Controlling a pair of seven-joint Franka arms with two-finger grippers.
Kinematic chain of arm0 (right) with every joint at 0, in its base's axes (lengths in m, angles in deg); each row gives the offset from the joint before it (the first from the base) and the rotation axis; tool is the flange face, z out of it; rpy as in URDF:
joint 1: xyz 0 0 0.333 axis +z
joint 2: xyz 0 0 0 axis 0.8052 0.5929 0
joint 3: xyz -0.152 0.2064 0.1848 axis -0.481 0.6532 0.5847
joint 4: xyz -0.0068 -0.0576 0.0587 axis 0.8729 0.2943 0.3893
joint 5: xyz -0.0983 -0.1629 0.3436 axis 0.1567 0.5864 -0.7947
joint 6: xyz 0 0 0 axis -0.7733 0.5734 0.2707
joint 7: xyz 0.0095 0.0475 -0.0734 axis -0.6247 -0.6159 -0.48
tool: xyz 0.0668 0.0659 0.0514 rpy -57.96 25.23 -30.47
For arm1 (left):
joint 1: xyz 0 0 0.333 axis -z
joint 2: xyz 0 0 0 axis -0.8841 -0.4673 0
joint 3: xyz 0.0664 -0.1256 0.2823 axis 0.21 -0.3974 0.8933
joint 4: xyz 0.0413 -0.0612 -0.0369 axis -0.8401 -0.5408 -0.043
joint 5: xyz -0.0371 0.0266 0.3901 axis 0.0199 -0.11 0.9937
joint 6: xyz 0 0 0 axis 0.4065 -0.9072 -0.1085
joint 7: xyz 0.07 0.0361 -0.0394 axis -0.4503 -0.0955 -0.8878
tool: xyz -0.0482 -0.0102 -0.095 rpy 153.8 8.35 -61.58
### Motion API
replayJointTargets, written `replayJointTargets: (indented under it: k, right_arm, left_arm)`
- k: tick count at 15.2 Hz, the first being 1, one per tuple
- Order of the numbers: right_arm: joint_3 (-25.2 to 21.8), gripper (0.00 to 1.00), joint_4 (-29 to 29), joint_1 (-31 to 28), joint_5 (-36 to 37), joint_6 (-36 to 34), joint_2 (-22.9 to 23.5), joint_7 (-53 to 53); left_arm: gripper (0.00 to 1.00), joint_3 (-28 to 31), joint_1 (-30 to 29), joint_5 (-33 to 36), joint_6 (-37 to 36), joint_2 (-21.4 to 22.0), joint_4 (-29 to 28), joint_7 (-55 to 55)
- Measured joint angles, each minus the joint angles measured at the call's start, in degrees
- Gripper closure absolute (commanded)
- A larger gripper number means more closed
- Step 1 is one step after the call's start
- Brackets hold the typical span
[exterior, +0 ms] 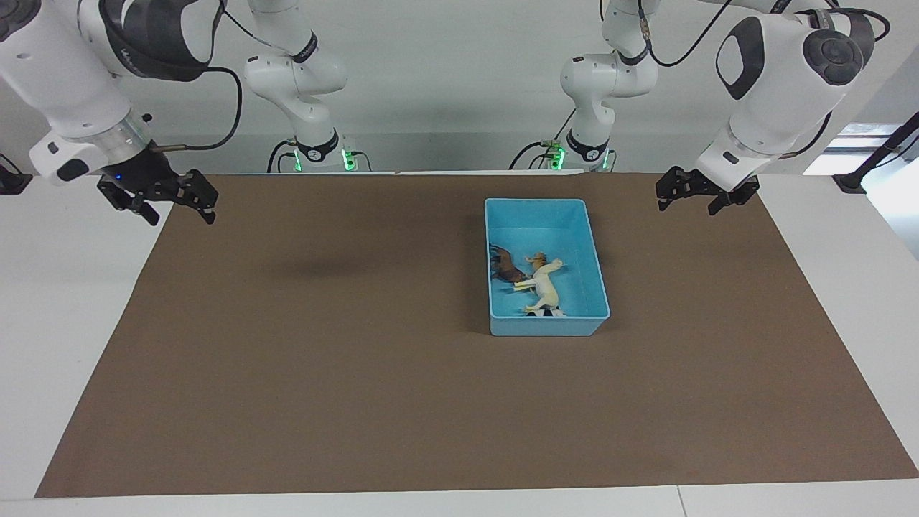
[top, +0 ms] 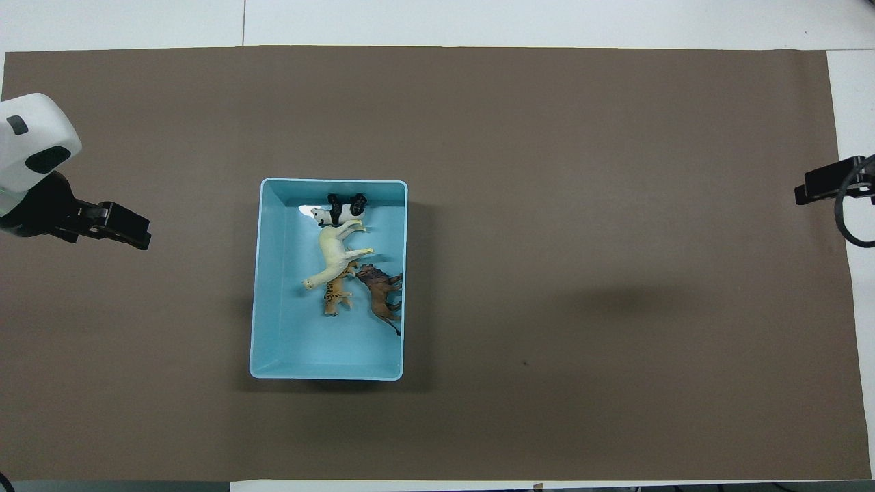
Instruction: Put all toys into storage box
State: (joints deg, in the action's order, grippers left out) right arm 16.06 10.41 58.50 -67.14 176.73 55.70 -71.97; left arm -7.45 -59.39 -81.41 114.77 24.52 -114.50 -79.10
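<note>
Where walls rise smooth: blue plastic storage box (top: 273,273) (rectangular, rimmed).

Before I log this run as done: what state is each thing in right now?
storage box: upright on the mat, holds all four toys.
panda: in the box, on its side.
cream animal: in the box, on its side.
tiger: in the box, on its side.
brown animal: in the box, on its side.
left gripper: open, empty.
right gripper: open, empty.

brown mat (exterior: 359,373) covering white table (exterior: 64,301); cables by the wall
</note>
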Motion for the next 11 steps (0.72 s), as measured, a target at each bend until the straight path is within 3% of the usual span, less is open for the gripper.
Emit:
replayJointTargets:
  k: [3, 11]
  right_arm:
    - [5.34, 0.00, 2.30, -3.54, 2.62, -0.26, -3.17, 0.00]
    - [6.07, 0.00, 3.16, -4.61, 3.32, -0.26, -3.43, 0.00]
  left_arm:
    - [0.00, 0.10, -0.01, 0.03, 0.00, 0.04, -0.01, 0.00]
    - [0.00, 0.53, -0.16, 0.14, 0.00, 1.12, 0.00, 0.00]
